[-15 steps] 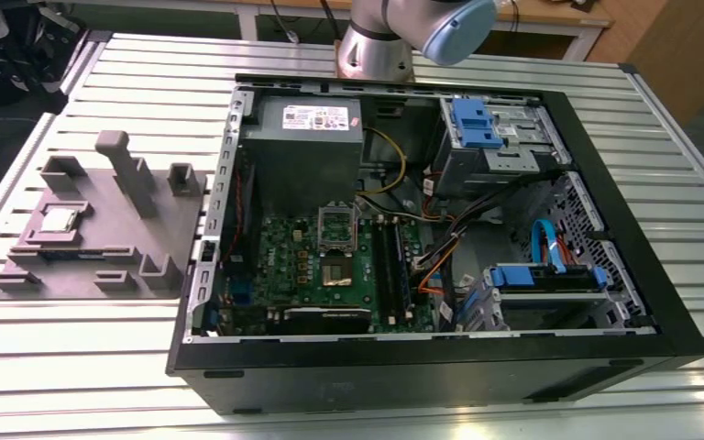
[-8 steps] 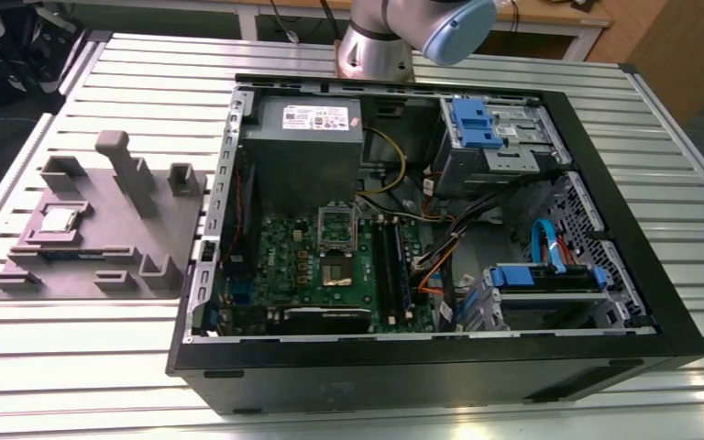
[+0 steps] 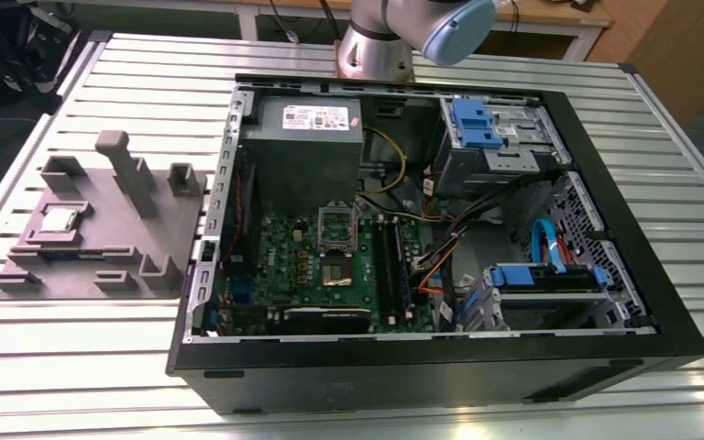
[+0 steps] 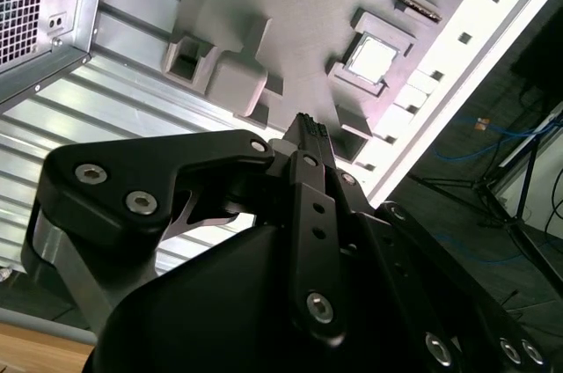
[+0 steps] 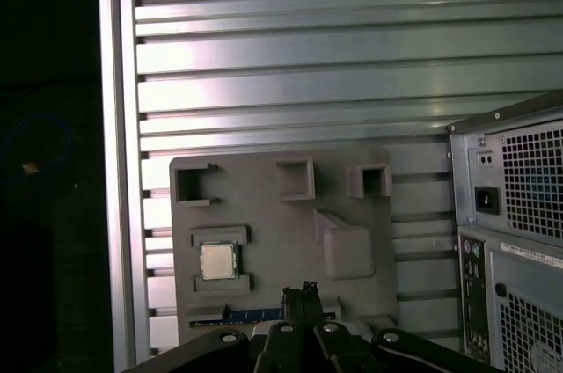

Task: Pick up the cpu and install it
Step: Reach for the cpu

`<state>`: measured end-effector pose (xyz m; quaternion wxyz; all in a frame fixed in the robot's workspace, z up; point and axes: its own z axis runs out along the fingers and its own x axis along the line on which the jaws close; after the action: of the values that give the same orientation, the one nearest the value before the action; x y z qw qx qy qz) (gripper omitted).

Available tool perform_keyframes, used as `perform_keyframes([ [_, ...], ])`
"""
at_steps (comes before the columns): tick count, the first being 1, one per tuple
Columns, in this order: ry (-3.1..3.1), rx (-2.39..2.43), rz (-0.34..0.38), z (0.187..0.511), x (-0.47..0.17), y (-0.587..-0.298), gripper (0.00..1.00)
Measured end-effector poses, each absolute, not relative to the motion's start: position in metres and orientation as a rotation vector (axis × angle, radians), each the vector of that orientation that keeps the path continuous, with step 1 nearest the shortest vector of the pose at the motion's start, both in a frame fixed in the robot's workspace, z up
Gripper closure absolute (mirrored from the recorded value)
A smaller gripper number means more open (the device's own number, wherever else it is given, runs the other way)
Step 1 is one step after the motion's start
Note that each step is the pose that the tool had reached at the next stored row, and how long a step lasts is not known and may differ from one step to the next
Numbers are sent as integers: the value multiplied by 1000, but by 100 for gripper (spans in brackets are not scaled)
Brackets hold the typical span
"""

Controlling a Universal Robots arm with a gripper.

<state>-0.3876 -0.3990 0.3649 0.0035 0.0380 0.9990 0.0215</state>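
Jaws closed, empty, near grey fixture [image 5: 273, 232]; cpu [image 3: 59, 220] seated in its pocket, exterior view's left; pick-up stage, likely needing them opened over it.

The cpu [image 3: 59, 218], a small square silver-topped chip, lies flat in the grey holder's [image 3: 110, 236] recess.
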Motion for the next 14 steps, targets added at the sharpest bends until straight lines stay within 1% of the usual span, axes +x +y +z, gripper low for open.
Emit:
perform_keyframes([
  [14, 3132, 119, 67, 365, -393, -399, 90],
])
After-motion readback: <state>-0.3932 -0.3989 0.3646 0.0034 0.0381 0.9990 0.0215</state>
